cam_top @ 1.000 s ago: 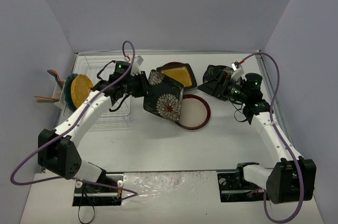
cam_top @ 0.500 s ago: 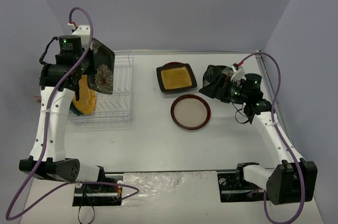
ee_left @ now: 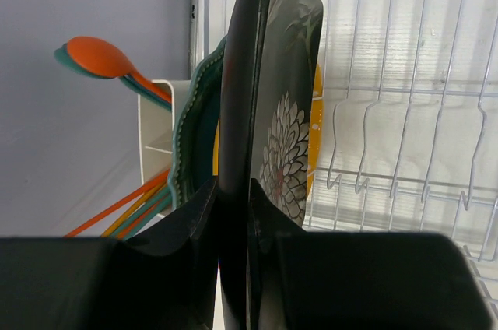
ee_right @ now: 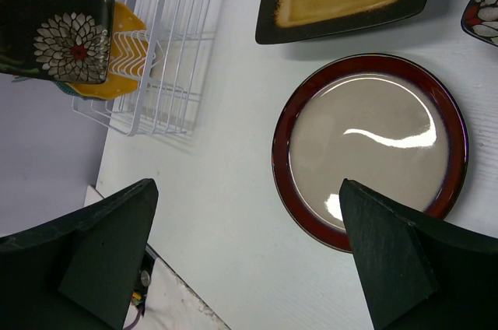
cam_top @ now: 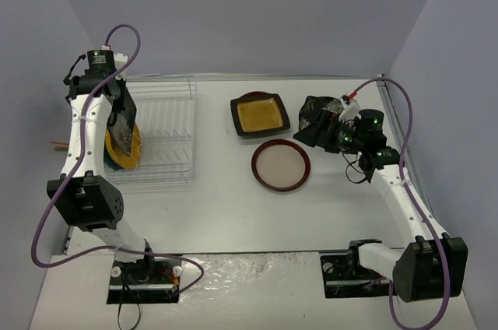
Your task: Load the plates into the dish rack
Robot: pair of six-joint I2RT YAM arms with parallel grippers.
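My left gripper (cam_top: 120,116) is shut on the rim of a black white-flowered plate (ee_left: 284,112) and holds it on edge over the left end of the white wire dish rack (cam_top: 163,131). A teal scalloped plate (ee_left: 194,135) and an orange-yellow plate (ee_left: 315,128) stand in the rack just behind it. My right gripper (ee_right: 247,186) is open and empty, above the table beside the red-rimmed plate (ee_right: 369,147). The black square plate with yellow centre (cam_top: 260,114) lies flat mid-table. The second flowered plate (cam_top: 320,108) lies at the right, partly under my right gripper (cam_top: 311,132).
A white utensil cup (ee_left: 156,135) with orange and teal spoons (ee_left: 101,57) stands at the rack's left side. Grey walls close in the table on the left, back and right. The rack's slots (ee_left: 405,112) to the right of the held plate hold nothing.
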